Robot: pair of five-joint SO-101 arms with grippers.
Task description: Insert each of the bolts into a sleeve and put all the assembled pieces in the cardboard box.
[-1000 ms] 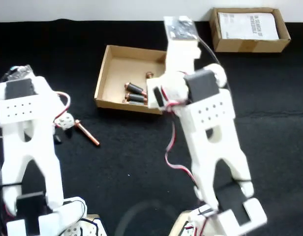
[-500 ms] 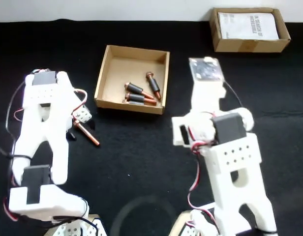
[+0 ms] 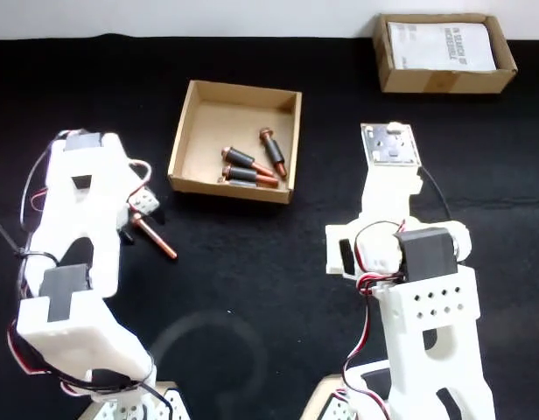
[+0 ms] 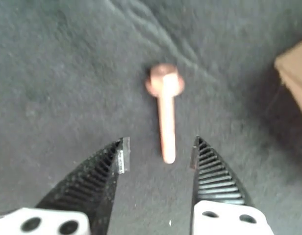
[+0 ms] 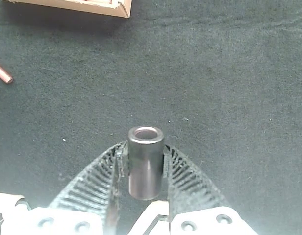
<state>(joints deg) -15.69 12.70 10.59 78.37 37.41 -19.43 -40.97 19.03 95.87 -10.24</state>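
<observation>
The left hand (image 4: 159,149) hangs released over a loose bolt (image 4: 165,117), which lies on the desk (image 3: 252,289) near the cardboard box (image 3: 217,118). The right hand (image 5: 145,152), farther from the box, is grasping a sleeve (image 5: 144,164). I fear the round shank may roll away if the fingers close only near its tip.

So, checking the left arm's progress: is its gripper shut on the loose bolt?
No, the left gripper stands open, the bolt lying untouched on the table between its tips.
</observation>
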